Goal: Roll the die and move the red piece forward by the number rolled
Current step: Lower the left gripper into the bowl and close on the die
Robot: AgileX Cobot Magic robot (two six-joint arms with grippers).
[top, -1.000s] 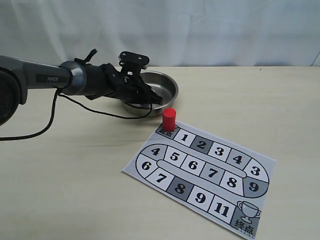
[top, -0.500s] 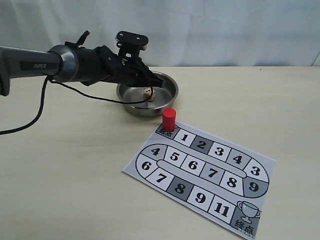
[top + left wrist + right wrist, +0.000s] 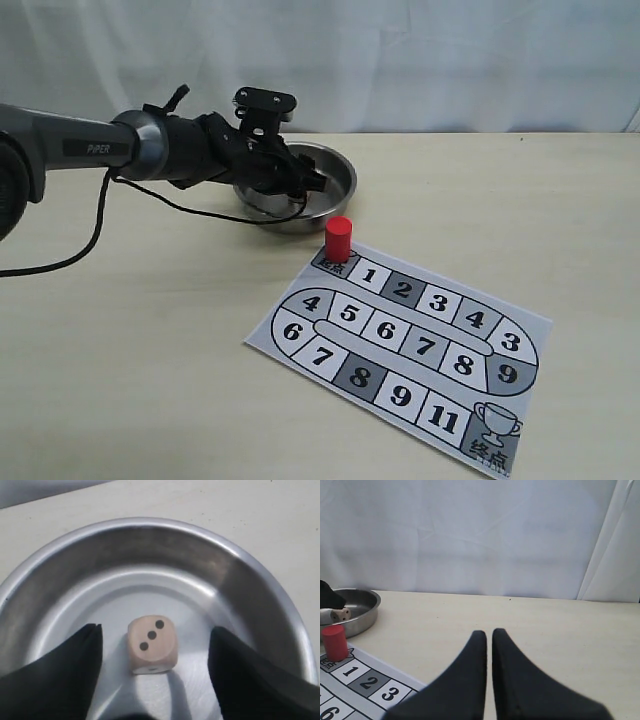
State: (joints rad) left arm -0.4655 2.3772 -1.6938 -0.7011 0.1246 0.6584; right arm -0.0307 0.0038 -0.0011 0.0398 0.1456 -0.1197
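Observation:
The die, a small tan cube, lies on the floor of a steel bowl with three pips facing up. My left gripper is open, one black finger on each side of the die and neither touching it. In the exterior view this gripper reaches down into the bowl and hides the die. The red piece stands upright on the start square of the numbered board. My right gripper is shut and empty, hovering over bare table.
The right wrist view shows the bowl, the die inside it, the red piece and a corner of the board. A black cable trails from the left arm. A white curtain backs the table.
The left gripper lifted out of the bowl half a second ago, leaving the die in view in the bowl. It has since dropped back over the die. The red piece stayed put.

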